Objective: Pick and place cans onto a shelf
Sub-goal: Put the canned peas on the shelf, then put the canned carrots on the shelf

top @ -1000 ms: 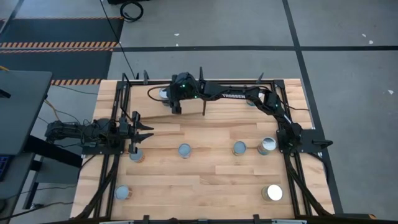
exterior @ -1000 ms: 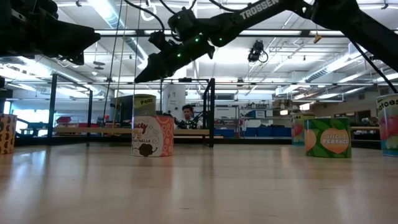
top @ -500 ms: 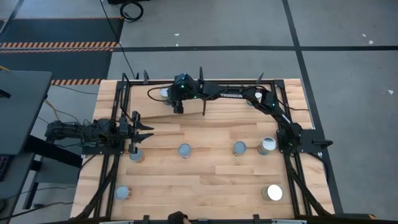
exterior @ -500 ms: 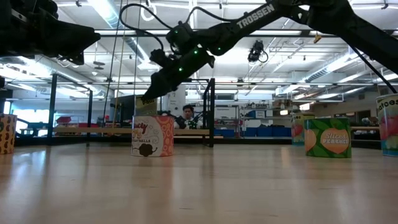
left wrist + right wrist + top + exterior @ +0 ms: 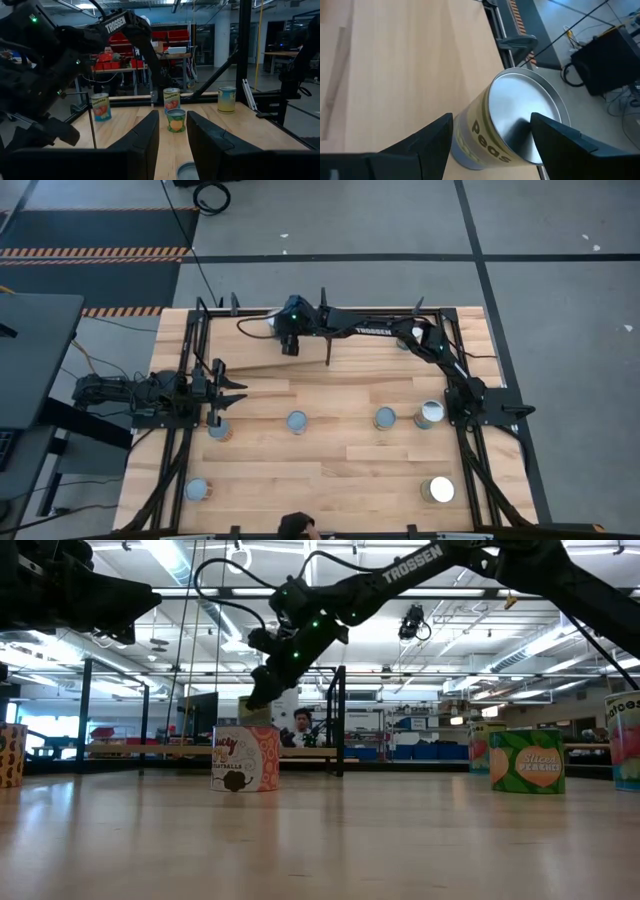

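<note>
Tabletop (image 5: 340,465): light wood planks, smooth, low sheen, visible grain. Shelf (image 5: 395,60): pale wood, smooth and matt; edge rods black metal. Peas can (image 5: 515,127): brushed silver metal top with a soft gloss and raised rim; yellow paper label, satin. Peaches can (image 5: 527,761): green printed label, slightly glossy. Can tops on the table (image 5: 441,489): some dull blue-grey, others bright reflective metal. Right gripper (image 5: 492,142): fingers matt dark plastic. Left gripper (image 5: 172,137): fingers matt black, smooth. Floor: grey, dull finish
</note>
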